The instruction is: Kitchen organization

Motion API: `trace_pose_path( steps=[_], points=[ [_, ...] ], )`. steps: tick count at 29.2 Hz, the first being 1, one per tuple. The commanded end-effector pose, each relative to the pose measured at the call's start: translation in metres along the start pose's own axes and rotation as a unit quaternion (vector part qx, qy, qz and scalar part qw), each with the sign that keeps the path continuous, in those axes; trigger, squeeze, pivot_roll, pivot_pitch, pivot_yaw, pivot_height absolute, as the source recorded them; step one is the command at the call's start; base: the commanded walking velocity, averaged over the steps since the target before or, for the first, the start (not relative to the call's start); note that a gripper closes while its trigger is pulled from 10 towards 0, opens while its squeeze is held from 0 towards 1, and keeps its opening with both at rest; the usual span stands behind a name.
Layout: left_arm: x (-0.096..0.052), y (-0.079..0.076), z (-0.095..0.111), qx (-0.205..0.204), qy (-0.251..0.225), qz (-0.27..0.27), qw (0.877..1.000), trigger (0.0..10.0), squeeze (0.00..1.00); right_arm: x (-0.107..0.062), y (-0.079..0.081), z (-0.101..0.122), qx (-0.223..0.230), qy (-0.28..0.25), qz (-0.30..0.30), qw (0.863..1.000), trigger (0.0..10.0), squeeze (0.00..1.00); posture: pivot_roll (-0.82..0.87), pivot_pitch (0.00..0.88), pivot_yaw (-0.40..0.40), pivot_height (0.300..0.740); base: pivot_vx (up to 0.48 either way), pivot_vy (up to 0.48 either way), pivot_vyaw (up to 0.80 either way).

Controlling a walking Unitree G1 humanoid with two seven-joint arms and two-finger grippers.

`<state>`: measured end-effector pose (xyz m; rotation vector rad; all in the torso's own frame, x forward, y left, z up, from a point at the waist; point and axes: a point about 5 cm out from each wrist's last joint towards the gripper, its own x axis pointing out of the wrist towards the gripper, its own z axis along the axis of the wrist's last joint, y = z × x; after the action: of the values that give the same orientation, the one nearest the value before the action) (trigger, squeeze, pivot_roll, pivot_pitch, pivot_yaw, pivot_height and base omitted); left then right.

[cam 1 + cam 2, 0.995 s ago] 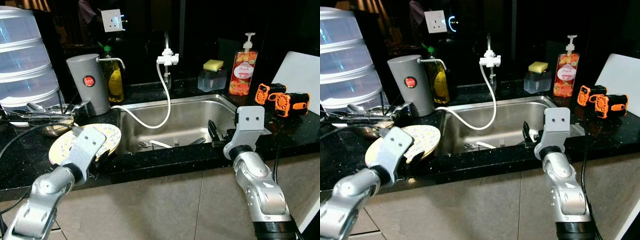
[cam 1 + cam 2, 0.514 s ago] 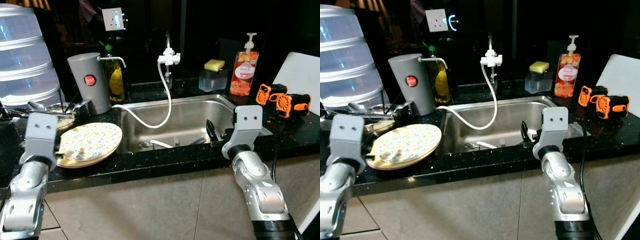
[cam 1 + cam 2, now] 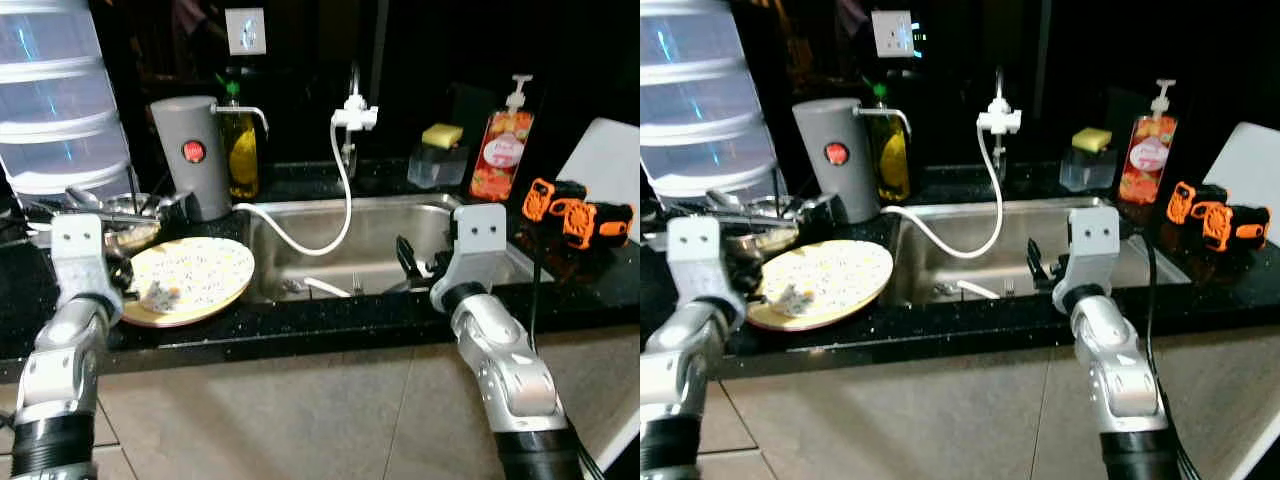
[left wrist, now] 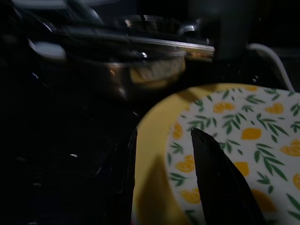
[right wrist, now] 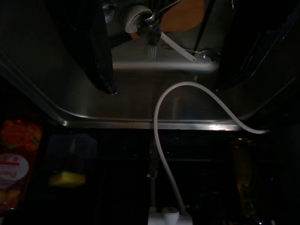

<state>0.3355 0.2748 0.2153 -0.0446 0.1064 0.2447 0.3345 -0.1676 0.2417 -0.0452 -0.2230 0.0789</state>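
A yellow plate (image 3: 195,280) with a lemon-and-leaf print lies flat on the black counter left of the sink. My left gripper (image 3: 117,277) is at the plate's left edge. In the left wrist view it (image 4: 164,136) stands open, one finger beside the rim and one over the plate (image 4: 243,136). My right gripper (image 3: 408,262) hangs open over the right half of the steel sink (image 3: 420,215). A fork (image 5: 152,47) and a white-handled utensil (image 3: 318,288) lie in the sink.
A white hose (image 3: 340,205) runs from the tap (image 3: 354,112) to a grey dispenser (image 3: 188,155). A rack of metal bowls (image 3: 110,215) and stacked clear containers (image 3: 60,90) stand far left. A soap bottle (image 3: 502,155), a sponge holder (image 3: 438,160) and orange tools (image 3: 580,205) are on the right.
A second ago my left gripper held the plate tilted up; the plate now lies flat and the gripper has swung out to its left rim. The right arm has barely moved. The camera shifted.
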Motion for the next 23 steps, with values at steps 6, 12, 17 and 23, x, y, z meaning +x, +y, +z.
trace_pose_path(
  steps=[6,12,17,23],
  points=[
    [0.010,0.001,-0.017,-0.024,0.073,-0.023,0.997,10.0,0.00,-0.002,-0.005,0.001,-0.005,0.008,-0.001,1.000,10.0,0.00,0.07,0.000,0.028,0.740,0.000,0.000,0.00],
    [0.016,-0.002,-0.025,-0.057,0.112,-0.056,0.990,10.0,0.00,0.000,0.005,0.005,0.016,0.011,0.037,0.999,10.0,0.00,0.04,0.001,0.057,0.740,0.000,0.000,0.00],
    [0.019,-0.016,-0.025,-0.069,0.126,-0.100,0.985,10.0,0.00,0.003,0.023,0.011,0.060,0.010,0.101,0.993,10.0,0.00,0.04,0.003,0.059,0.740,0.000,0.000,0.00],
    [0.019,-0.036,-0.033,-0.089,0.153,-0.144,0.974,10.0,0.00,0.008,0.042,0.009,0.136,0.033,0.161,0.977,10.0,0.00,0.03,0.005,0.065,0.740,0.000,0.000,0.00]
  ],
)
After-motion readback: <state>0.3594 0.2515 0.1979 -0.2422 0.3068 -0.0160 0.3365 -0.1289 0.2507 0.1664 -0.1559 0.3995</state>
